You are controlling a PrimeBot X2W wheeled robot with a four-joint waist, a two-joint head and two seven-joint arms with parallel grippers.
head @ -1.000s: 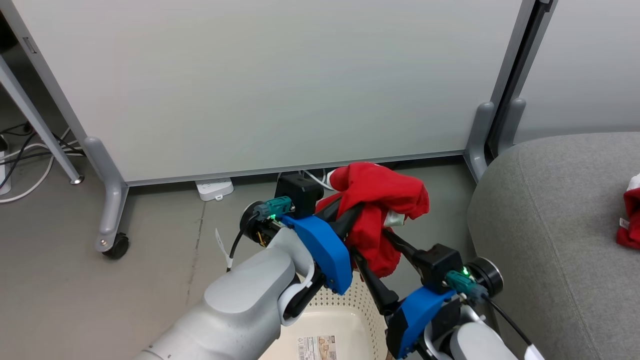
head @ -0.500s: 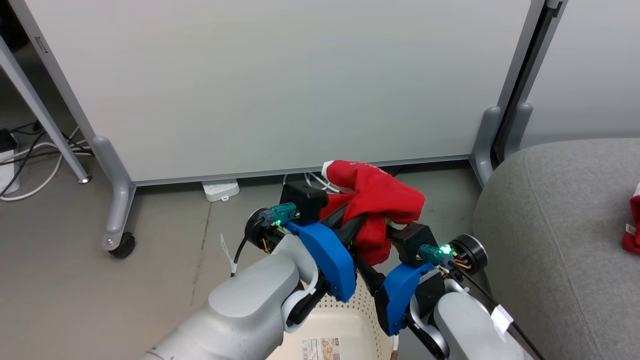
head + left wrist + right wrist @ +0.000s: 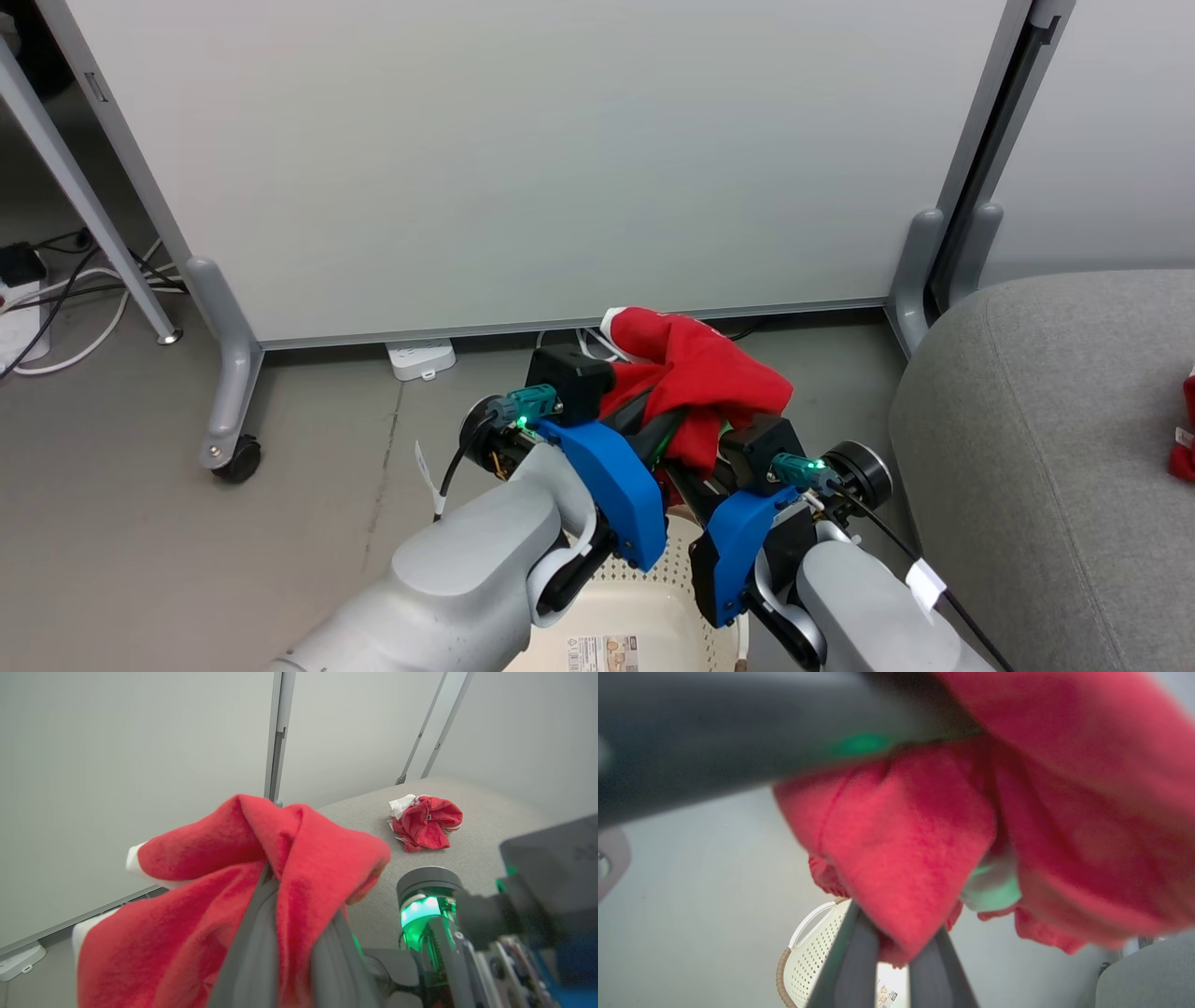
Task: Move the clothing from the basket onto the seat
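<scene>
My right fingers (image 3: 857,966) have just snapped shut on the red garment (image 3: 700,383) that my left fingers (image 3: 252,952) already clamp above the basket (image 3: 644,602). Held two-handed, it looks ready for the sofa (image 3: 1027,448).

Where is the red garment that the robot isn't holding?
The loose garment lies crumpled on the grey sofa, at the head view's far right edge, well right of the held garment.

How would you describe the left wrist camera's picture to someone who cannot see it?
The left gripper is shut on a red garment with white cuffs, held up before pale wall panels. Behind it a second red garment lies on the grey sofa.
</scene>
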